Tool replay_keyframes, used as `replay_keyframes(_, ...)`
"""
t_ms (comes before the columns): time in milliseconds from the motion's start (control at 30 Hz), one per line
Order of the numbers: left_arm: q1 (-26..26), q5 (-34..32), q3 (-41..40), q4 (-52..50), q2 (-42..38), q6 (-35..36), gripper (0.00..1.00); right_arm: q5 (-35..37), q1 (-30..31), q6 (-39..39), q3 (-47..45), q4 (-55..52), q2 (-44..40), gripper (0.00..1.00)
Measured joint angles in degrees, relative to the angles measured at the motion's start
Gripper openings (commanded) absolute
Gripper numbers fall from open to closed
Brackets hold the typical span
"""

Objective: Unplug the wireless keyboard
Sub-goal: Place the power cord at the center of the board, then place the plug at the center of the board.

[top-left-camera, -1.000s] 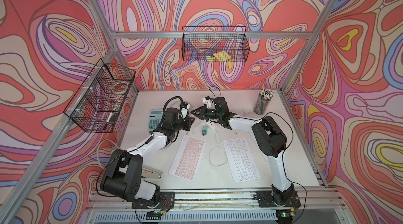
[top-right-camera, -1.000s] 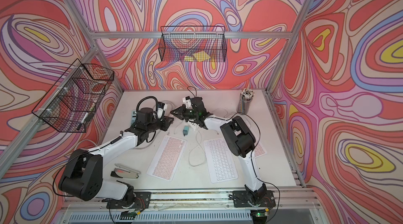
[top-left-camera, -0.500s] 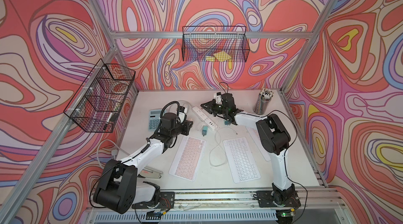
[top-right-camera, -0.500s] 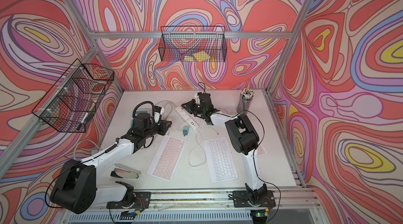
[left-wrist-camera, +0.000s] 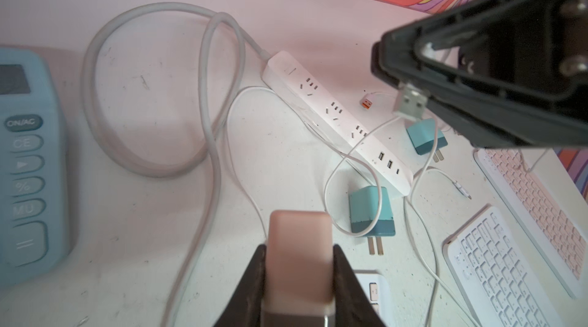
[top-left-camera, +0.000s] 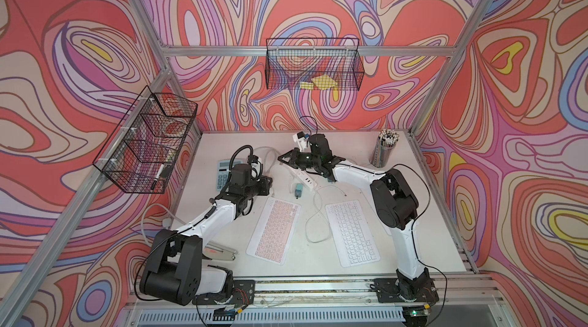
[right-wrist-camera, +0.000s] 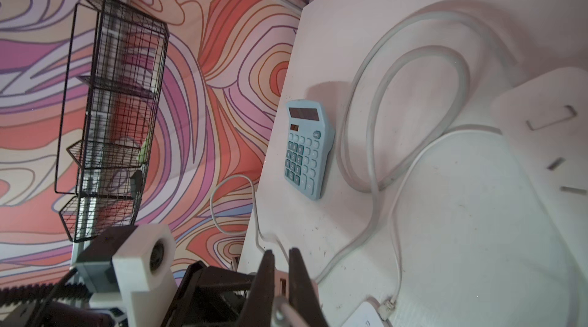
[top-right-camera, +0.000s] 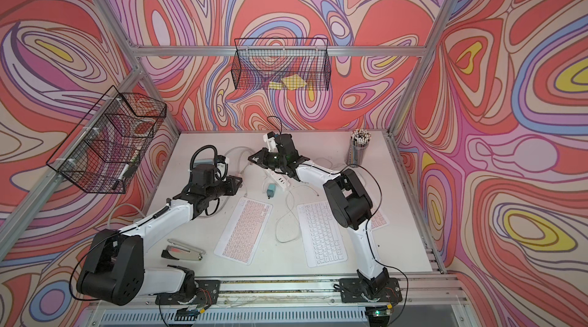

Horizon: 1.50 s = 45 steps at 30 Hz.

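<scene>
Two wire baskets hang on the walls. The back basket holds yellow paper notes; the side basket holds a marker, the rest unclear. Well apart from the power strip, a cup is packed with pencils. On the calculator I read ON/AC, CE, MU.

My left claw is clamped on a pink block. My right claw, above the strip, pinches the silver plug of a thin white cable.

The pink keyboard and white keyboard lie flat on the strip's near side. I can't tell which one the cable belongs to.
</scene>
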Motion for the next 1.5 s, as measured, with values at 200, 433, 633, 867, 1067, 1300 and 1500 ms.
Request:
replay_keyframes(200,2.78,-2.19,0.13,-4.15,-0.04,-3.87,0.0,-1.73,3.13,-5.57,7.21,-3.98,3.39,0.0)
replay_keyframes(433,2.89,-8.59,1.01,-14.05,-0.04,-6.4,0.0,-1.92,4.59,-8.74,8.94,-7.15,8.33,0.0)
replay_keyframes(633,3.85,-13.07,1.01,-18.14,-0.02,-8.48,0.0,-1.86,4.55,-10.69,9.31,-10.67,10.25,0.0)
replay_keyframes(867,6.99,-14.99,0.46,-18.01,0.94,-9.9,0.0,-0.66,4.83,-14.97,12.98,-15.15,11.02,0.0)
replay_keyframes(1067,7.89,-16.04,0.35,-18.18,4.55,-11.04,0.0,3.17,5.51,-17.4,13.51,-18.69,13.64,0.0)
replay_keyframes(1300,7.89,-18.8,1.03,-18.73,6.69,-13.4,0.0,8.94,6.56,-18.95,13.88,-22.71,16.04,0.0)
replay_keyframes(1500,7.89,-20.68,1.64,-19.08,7.32,-14.69,0.08,13.18,6.8,-20.11,13.99,-23.91,16.11,0.0)
